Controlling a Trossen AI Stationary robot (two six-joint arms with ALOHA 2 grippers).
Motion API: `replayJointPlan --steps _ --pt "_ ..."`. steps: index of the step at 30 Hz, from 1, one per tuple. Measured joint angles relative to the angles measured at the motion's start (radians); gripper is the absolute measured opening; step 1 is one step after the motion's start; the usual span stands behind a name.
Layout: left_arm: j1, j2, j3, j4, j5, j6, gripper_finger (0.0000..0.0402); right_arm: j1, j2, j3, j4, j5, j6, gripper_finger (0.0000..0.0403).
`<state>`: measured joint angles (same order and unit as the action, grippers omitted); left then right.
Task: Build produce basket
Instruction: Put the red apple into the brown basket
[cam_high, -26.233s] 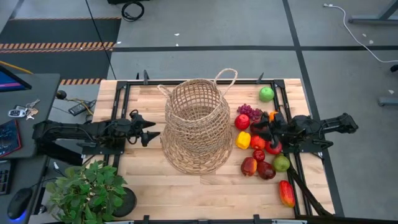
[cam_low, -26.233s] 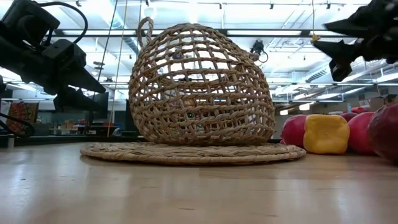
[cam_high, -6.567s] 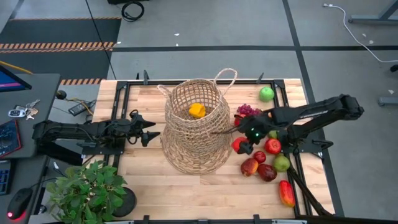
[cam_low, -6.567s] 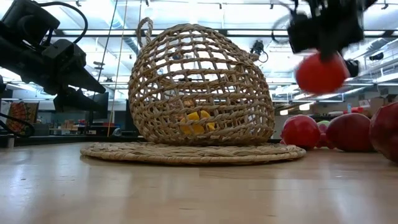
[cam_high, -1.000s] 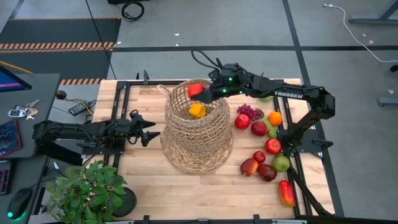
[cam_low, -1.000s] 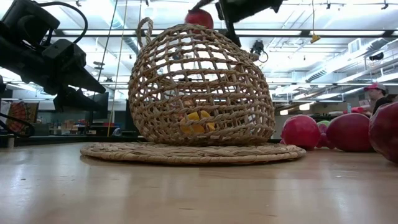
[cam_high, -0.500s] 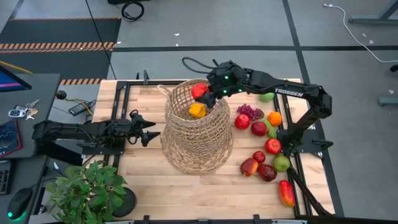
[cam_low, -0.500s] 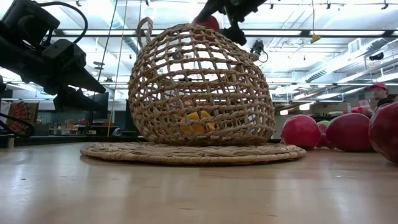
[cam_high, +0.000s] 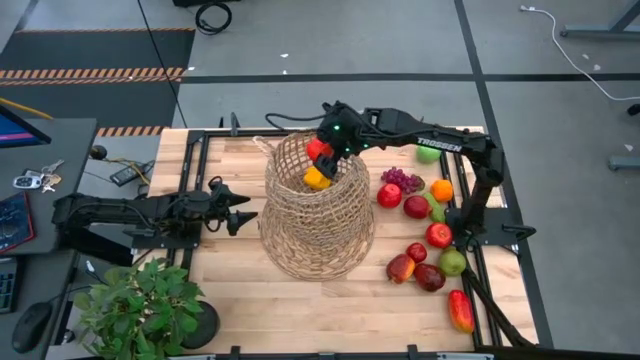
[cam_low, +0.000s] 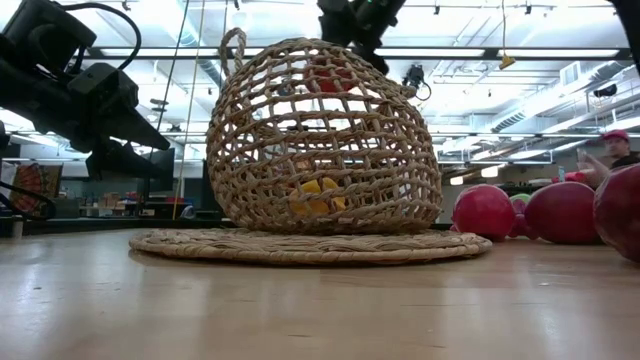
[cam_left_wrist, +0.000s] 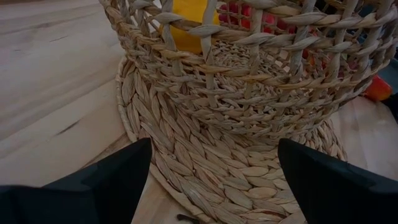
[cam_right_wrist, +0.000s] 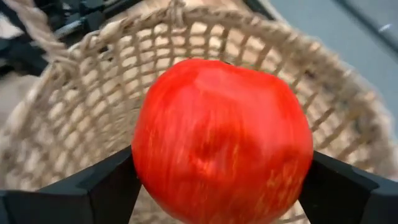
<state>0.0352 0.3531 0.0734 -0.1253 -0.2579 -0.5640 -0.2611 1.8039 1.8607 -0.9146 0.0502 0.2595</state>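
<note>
basket: tall tan open-weave wicker basket (cam_high: 318, 205) is looking rough and matt
apple: glossy smooth red toy apple (cam_right_wrist: 222, 138) is shining
table: pale butcher-block wooden table (cam_high: 300, 300) is showing smooth grain
fingers: dark matt fingers (cam_right_wrist: 99, 186)

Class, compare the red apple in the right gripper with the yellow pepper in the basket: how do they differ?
The red apple is red and round; the yellow pepper is yellow and blockier. The apple is clamped in the right gripper at the basket's mouth; the pepper lies loose at the bottom. Both are within the basket's rim.
</note>
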Motion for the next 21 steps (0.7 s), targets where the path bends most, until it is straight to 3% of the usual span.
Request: replayJointPlan --steps 7,21 --pt "0.000 0.000 0.000 0.000 0.000 0.000 0.0357 0.025 0.075 0.096 -0.034 0.054 -0.043 0.0371" --pt "0.000 0.000 0.000 0.000 0.000 0.000 0.0357 0.024 0.125 0.098 -0.081 0.141 -0.162 0.0371"
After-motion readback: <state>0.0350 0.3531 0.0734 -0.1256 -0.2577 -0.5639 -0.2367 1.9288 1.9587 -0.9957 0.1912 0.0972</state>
